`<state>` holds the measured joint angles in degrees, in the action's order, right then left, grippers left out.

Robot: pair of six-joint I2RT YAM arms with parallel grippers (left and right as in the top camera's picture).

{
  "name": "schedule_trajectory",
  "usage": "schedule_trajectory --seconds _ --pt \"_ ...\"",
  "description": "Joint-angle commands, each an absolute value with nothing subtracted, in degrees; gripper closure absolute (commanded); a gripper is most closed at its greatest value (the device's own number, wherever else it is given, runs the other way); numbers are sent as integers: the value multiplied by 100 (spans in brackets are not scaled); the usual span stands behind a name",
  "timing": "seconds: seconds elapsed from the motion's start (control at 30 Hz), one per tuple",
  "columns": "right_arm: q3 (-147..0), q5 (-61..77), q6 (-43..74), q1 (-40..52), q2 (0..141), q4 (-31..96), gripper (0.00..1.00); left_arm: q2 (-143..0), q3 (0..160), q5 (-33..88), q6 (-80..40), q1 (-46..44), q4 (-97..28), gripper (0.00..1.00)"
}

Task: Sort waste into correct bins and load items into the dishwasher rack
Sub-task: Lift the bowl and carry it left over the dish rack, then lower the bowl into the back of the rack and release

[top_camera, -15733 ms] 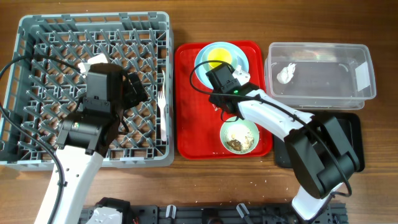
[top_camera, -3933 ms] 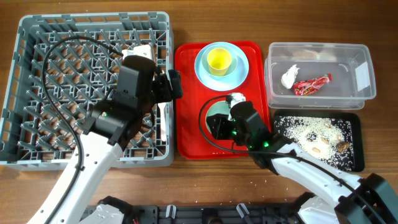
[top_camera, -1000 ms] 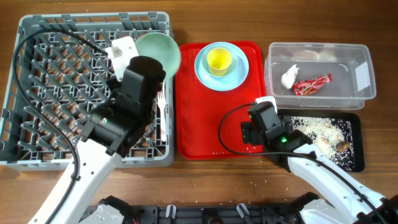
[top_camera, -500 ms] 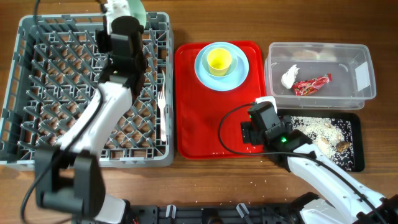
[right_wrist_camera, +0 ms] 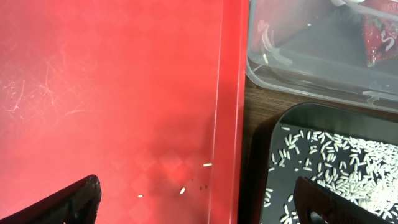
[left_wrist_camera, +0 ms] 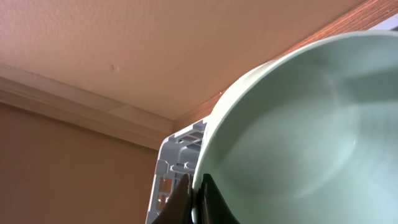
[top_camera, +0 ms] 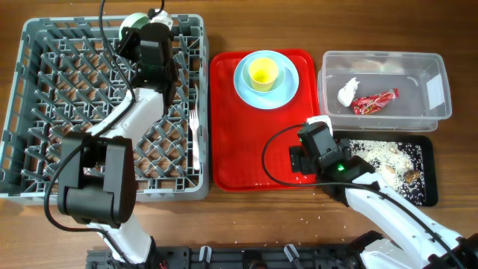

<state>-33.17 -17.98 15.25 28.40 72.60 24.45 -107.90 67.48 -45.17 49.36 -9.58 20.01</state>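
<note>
While checking the left wrist view, can see the mint-green bowl [left_wrist_camera: 311, 137] filling most of the frame, inside facing the camera, rim pinched between the fingers [left_wrist_camera: 217, 208] of the left gripper [left_wrist_camera: 198, 202], so clamped narrow on that rim. Shows from overhead as just a pale sliver right at the far edge of the dishwasher rack [top_camera: 45, 24], mostly hidden behind the gripper. Looks held up at the far wall, though can't tell whether it's touching any pegs. Got plenty of open peg rows across the left and near parts of the rack, with only a white fork [top_camera: 193, 131] lying along its right-hand side. Moving out: red tray [top_camera: 231, 149] just beside the rack, light-blue plate [top_camera: 245, 91] with the yellow cup [top_camera: 263, 72] on it at the far end, near half bare apart from a few grains. Hovering over that bare near-right corner, the right gripper [right_wrist_camera: 196, 186], spread wide with nothing in it. Right past the tray's raised edge, a thin strip of table [right_wrist_camera: 245, 124], then the clear tub [top_camera: 441, 75] holding the white tissue [top_camera: 344, 91] and red wrapper [top_camera: 375, 101], and the black tray [top_camera: 424, 196] closer in with the rice scraps [top_camera: 373, 153]. Tub and black tray just about touching, and not much slack between them and the red tray.
</note>
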Motion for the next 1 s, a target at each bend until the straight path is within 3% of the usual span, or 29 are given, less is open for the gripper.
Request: schedule_trajectory --seconds 0.0,0.27,0.37,0.43,0.5,0.53,0.6,0.67,0.73,0.83,0.87,0.9,0.97 --pt "-3365 -1743 1503 2836 7297 2443 0 -10860 6746 -4615 4578 -932 1649 96" --pt "-3365 -1743 1503 2836 7297 2443 0 -10855 6746 -5524 3656 -1225 1234 96" --pt "-3365 -1743 1498 2836 7297 2443 0 -10855 6746 -6274 3656 -1492 1232 69" --pt "-3365 -1743 1503 2836 7297 2443 0 -10855 6746 -6761 3656 -1763 1055 62" --pt "-3365 -1743 1503 2836 7297 2443 0 -10855 6746 -6807 3653 -2025 650 34" --pt "-3365 -1743 1500 2836 7297 2443 0 -10855 6746 -6807 3638 -2158 499 27" --pt "-3365 -1743 1500 2836 7297 2443 0 -10820 6746 -6864 3212 -2314 150 20" --pt "-3365 -1743 1500 2836 7297 2440 0 -10626 6746 -6390 2235 -2508 -1004 14" --pt "-3365 -1743 1503 2836 7297 2440 0 -10200 6764 -4886 915 -2578 -2268 13" --pt "-3365 -1743 1500 2836 7297 2440 0 -8720 6810 -1900 -1011 -2121 -3004 36" --pt "-3365 -1743 1500 2836 7297 2440 0 -8307 6816 -1815 -1450 -1994 -2939 32" --pt "-3365 -1743 1500 2836 7297 2440 0 -7137 6816 -1588 -2169 -1798 -2657 40" --pt "-3365 -1743 1498 2836 7297 2440 0 -6729 6816 -1702 -2123 -1798 -2458 49"
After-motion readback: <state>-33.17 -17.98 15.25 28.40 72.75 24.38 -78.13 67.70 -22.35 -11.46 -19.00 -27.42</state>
